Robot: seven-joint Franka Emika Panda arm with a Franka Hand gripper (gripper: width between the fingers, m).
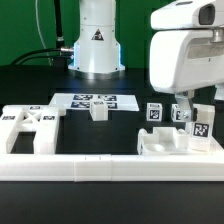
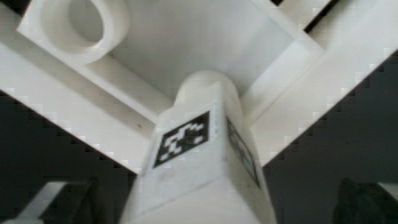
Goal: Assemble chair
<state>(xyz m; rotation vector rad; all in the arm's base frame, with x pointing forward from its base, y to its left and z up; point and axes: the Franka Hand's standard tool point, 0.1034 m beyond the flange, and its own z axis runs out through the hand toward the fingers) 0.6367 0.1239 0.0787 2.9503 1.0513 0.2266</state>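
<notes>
Starting at the exterior view's left, the white plastic X-braced flat panel [image 1: 35, 125] lies flat on the black table [image 1: 125, 128]. Its near edge sits just behind the long white border rail [image 1: 100, 170], which runs across the whole front. Moving along, the marker board [image 1: 95, 100] lies mid-table with a small white plastic block [image 1: 98, 112] standing at its front edge, and the white robot base [image 1: 97, 45] rises behind. Bare table opens between that block and the right-hand cluster, so there's good room there. Now the right: several white square legs [image 1: 155, 112] with black-and-white tags stand close together, with a low white plastic piece [image 1: 165, 145] just in front, near the rail. The claw [image 1: 188, 105] hangs over this cluster, released, jaws spread wide. In the wrist view, a tagged white post [image 2: 199, 160] fills the middle between the jaws, with crossed white bars behind it; whether anything touches it, I cannot tell.
</notes>
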